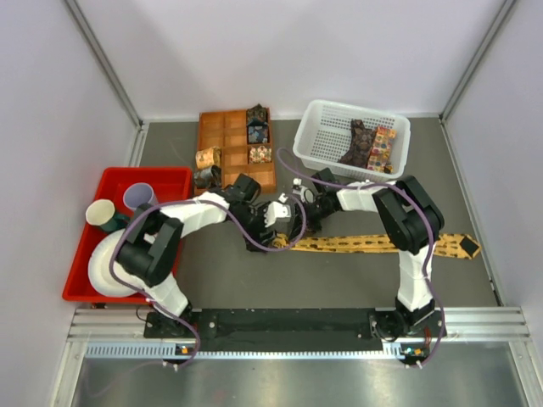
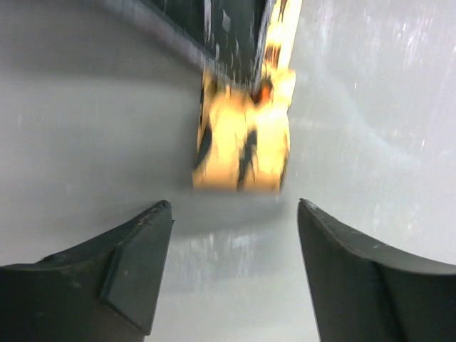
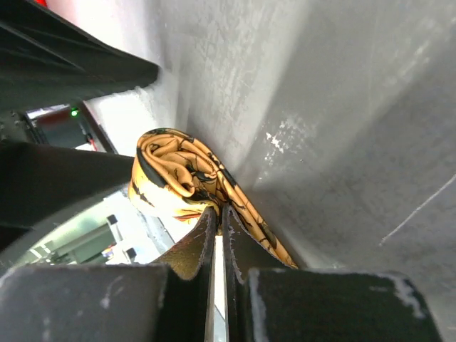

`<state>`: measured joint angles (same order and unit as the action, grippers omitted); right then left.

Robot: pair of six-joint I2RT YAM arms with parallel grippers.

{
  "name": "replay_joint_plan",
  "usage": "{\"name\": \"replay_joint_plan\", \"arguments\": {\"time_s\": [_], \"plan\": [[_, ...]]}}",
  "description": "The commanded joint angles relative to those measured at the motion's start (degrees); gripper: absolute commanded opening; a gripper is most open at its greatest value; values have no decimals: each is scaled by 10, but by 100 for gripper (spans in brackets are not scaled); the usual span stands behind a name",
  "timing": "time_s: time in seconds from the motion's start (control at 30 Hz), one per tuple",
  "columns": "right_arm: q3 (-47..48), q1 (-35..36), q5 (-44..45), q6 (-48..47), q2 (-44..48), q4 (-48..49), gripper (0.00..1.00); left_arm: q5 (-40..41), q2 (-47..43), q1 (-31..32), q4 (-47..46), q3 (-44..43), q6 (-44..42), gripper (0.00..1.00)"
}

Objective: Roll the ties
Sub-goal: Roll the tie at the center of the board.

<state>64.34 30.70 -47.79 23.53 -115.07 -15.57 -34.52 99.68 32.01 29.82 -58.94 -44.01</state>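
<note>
A golden-yellow tie with dark markings lies stretched across the table, its wide end at the right. Its left end is wound into a small roll near the table's middle. My right gripper is shut on the roll's fabric. My left gripper is open and empty just short of the roll, which sits between and beyond its fingertips. In the top view both grippers meet at the roll. Rolled ties lie in the tray, folded ones in the basket.
An orange-brown compartment tray stands at the back centre, a white mesh basket at the back right. A red bin with cups and a white plate stands at the left. Purple cables loop over both arms.
</note>
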Motion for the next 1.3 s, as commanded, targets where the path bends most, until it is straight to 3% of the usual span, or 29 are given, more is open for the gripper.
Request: {"name": "replay_joint_plan", "arguments": {"time_s": [0.0,0.17,0.63,0.97,1.07,1.17,1.27], "plan": [[23,3,65,-40,-14,-21,0,-5,-105,-7,-92,62,17,81],[21,5,68,-36,-13,-10,0,16,-128,3,-133,102,19,88],[27,21,74,-54,4,-17,0,91,-6,67,-120,25,17,86],[44,21,67,-57,-1,-27,0,82,31,89,-55,-14,0,57],[53,22,62,-57,-2,-38,0,80,35,90,-34,-16,-1,40],[62,21,52,-57,-1,-56,0,84,29,91,-26,-8,4,31],[59,18,32,-47,9,-68,12,90,23,91,-21,1,6,27]]}}
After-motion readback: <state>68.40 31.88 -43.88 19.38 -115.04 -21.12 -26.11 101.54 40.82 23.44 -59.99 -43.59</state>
